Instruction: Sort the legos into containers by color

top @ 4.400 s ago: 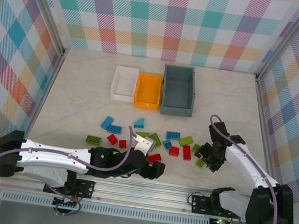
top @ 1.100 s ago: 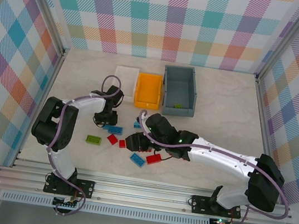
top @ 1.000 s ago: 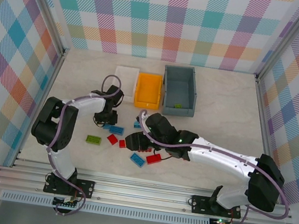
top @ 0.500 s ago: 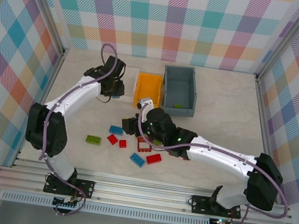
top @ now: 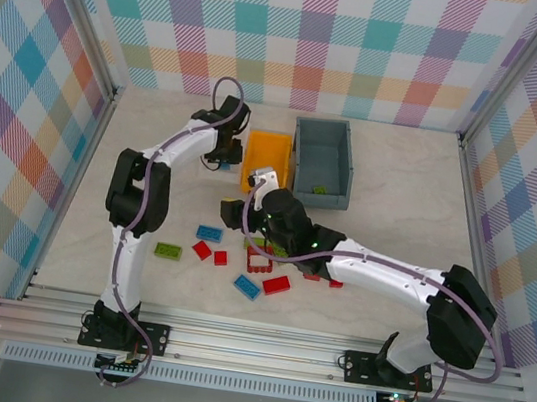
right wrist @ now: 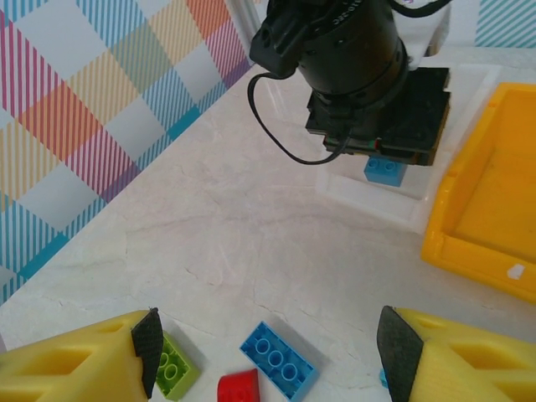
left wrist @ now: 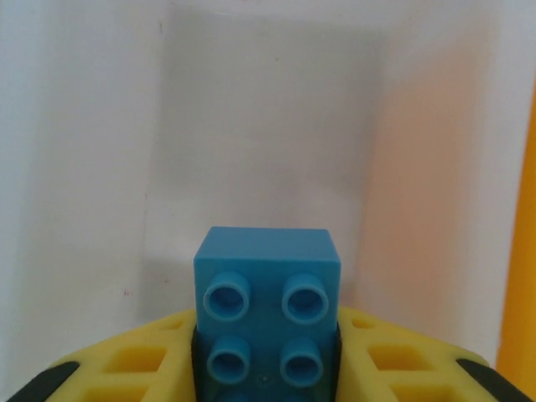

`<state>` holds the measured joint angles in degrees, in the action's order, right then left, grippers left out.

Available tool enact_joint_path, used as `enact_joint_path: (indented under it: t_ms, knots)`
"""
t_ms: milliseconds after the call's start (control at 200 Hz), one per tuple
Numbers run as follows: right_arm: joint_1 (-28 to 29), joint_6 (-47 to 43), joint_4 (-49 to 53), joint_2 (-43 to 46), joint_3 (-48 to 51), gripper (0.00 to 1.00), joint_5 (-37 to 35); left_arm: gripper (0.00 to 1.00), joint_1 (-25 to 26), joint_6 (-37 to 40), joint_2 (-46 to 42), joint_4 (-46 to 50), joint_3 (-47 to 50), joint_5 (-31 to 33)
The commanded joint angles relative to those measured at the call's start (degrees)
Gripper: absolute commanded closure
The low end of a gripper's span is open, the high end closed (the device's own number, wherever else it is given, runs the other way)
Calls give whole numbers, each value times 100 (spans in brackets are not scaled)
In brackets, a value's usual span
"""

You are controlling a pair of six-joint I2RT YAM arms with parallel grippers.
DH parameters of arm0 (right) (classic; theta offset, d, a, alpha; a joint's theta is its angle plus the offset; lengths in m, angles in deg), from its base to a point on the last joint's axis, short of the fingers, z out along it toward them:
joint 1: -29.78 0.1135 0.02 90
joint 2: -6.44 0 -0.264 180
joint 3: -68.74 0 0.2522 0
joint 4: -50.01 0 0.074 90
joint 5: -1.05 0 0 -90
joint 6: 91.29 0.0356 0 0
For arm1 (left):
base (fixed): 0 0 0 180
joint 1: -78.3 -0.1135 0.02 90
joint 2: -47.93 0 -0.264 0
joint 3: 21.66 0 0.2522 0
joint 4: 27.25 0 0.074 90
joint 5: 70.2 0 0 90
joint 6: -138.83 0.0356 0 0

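In the upper left of the top view, the left gripper (top: pixel 217 153) is hanging over the white bin (left wrist: pixel 268 126), its yellow fingers (left wrist: pixel 142 364) clamping a blue brick (left wrist: pixel 266 285) from both sides. The brick is sitting studs-up above the bin's pale floor. The right wrist view is showing the same blue brick under the left gripper, just over the white bin's near wall.

Near the middle of the top view, the right gripper (top: pixel 234 218) is hovering above the counter (top: pixel 398 210), just below the orange bin (top: pixel 269 151). Its fingers are standing wide apart and gripping nothing. Below them in the right wrist view, a blue brick with three round tubes in a row, a green brick (right wrist: pixel 172 364) and a red piece (right wrist: pixel 239 387) are lying loose on the counter.

At the upper middle, the grey bin (top: pixel 325 134) is holding a green brick (top: pixel 320 189). More red, blue and green legos, among them a red frame (top: pixel 258 258), are lying scattered at the lower middle.
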<state>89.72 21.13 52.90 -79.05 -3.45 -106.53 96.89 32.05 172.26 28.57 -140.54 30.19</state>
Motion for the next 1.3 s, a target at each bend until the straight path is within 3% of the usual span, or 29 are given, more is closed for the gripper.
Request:
enact_joint_path:
  t_ms: [0,45,145,380,540,665,815,985,1175,1295]
  knots:
    - [-36,167,-106,195,206,29,-27,62,-132,126,62,105,-266,42]
    - [-42,207,-65,195,251,29,-35,59,-127,151,90,131,-297,50]
    - [-53,223,93,187,297,28,-38,38,-136,153,109,214,-320,-18]
    - [-57,453,736,629,612,29,-422,33,-127,-71,-651,133,9,-160]
    - [-250,2181,3348,1134,558,39,-1489,33,39,-397,-1626,69,436,-198]
    - [-833,2977,5046,1424,863,44,-1190,32,508,-748,-2819,-407,1468,-471]
    - [-1414,2448,5390,1634,1432,44,-63,32,1894,-1641,-4451,-1272,3306,-251]
    - [-1682,1905,5479,1381,1602,42,519,31,4113,-2923,-5746,-2485,5214,1226]
    - [-2181,1497,5155,859,1694,44,944,31,6017,-3675,-6100,-3055,6109,2827]
    - [-2347,1353,5036,491,1643,46,999,31,6598,-3952,-5912,-2986,6154,3194]
